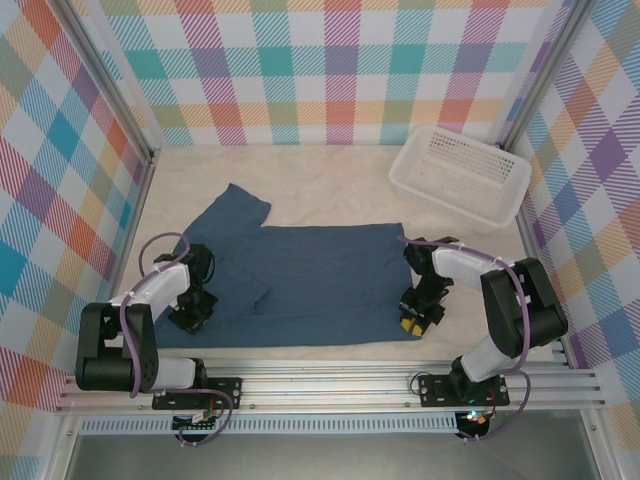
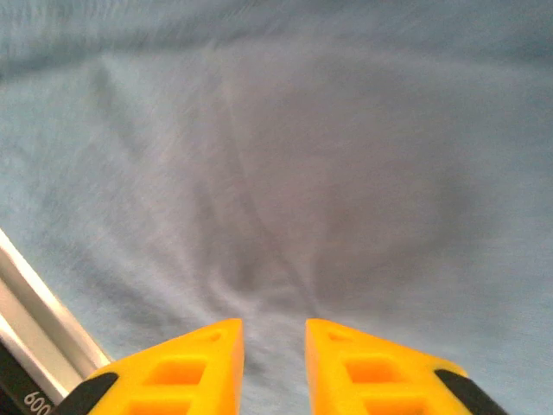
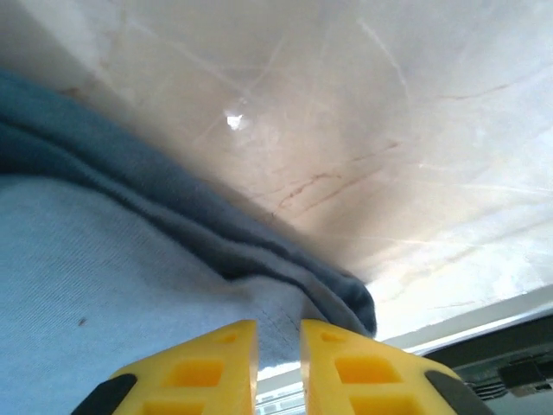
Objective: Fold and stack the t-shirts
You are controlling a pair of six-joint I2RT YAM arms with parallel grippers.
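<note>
The t-shirt, plain dark slate-blue, lies spread on the near half of the table, roughly between the two arms, with its near hem running along the front edge. Its right part reads as a tidy rectangle that looks doubled over once, while one sleeve pokes out toward the far left, so I judge the folding as begun but far from done. The sleeve is not yet tucked in, the cloth is not yet brought down to a compact packet, and no stack exists, since this is the one shirt in sight. The left gripper sits on the shirt's near-left corner. In its wrist view the left gripper has its yellow fingers a narrow gap apart over creases that run toward them, and I cannot tell whether cloth is nipped between them. The right gripper is at the near-right corner. From its wrist, the right gripper is likewise barely parted above the rolled edge of the cloth, its hold just as unclear. The table is pale cream and lightly scuffed. A white mesh basket stands at the far right, well apart from the shirt. Bright checked panels wall the cell in, and an aluminium rail carries the arm bases.
</note>
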